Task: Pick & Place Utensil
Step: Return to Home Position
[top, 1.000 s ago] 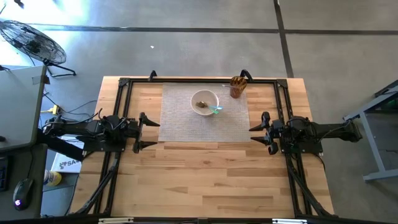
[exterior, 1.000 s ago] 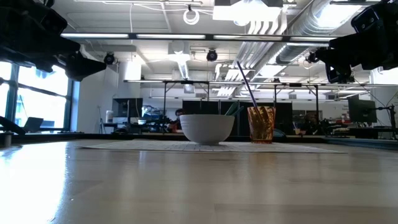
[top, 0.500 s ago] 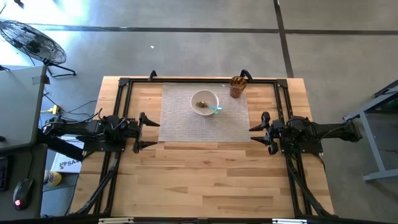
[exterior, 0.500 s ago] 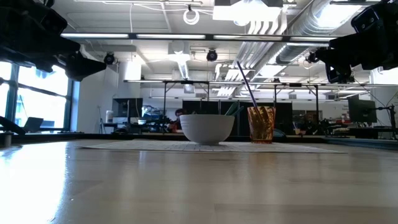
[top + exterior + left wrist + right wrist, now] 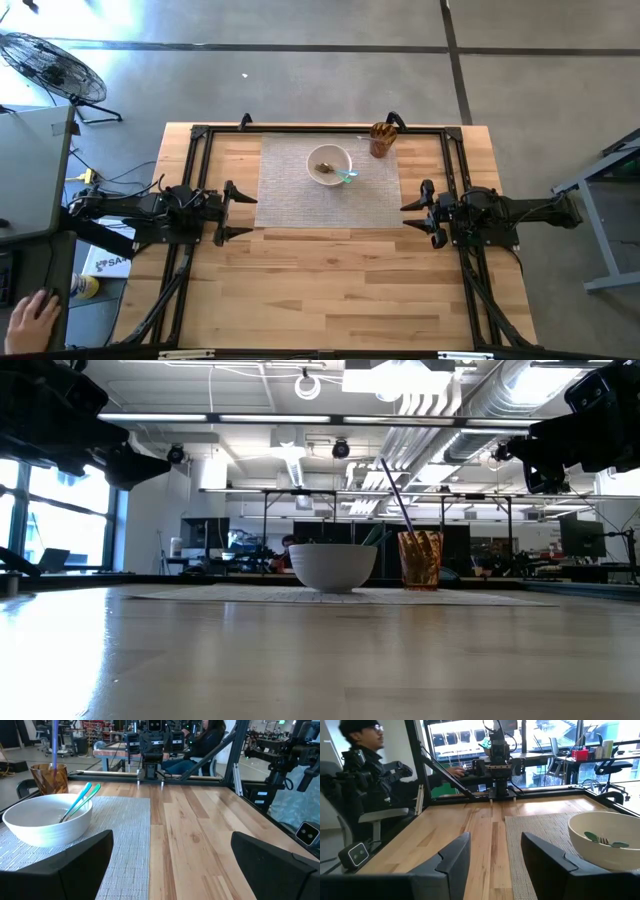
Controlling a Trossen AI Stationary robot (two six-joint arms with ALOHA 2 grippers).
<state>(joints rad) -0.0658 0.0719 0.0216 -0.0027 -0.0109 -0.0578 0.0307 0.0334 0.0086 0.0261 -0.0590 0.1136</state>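
Note:
A white bowl (image 5: 329,164) stands on a grey woven placemat (image 5: 330,215) at the table's far middle. Teal-handled utensils (image 5: 79,802) lean on its rim, heads inside (image 5: 602,840). An amber cup (image 5: 381,141) with a purple straw stands at the mat's far right corner. My left gripper (image 5: 232,210) hovers open at the mat's left edge. My right gripper (image 5: 413,214) hovers open at the mat's right edge. Neither touches anything.
A black frame rail (image 5: 320,129) runs along the table's far edge and down both sides. Bare wood (image 5: 330,290) spreads across the near half of the table. A person sits beyond the table's left side (image 5: 365,765), and a hand (image 5: 30,315) shows off the table at near left.
Both arms have kept still. A person's hand has come into the high view at the near left, off the table.

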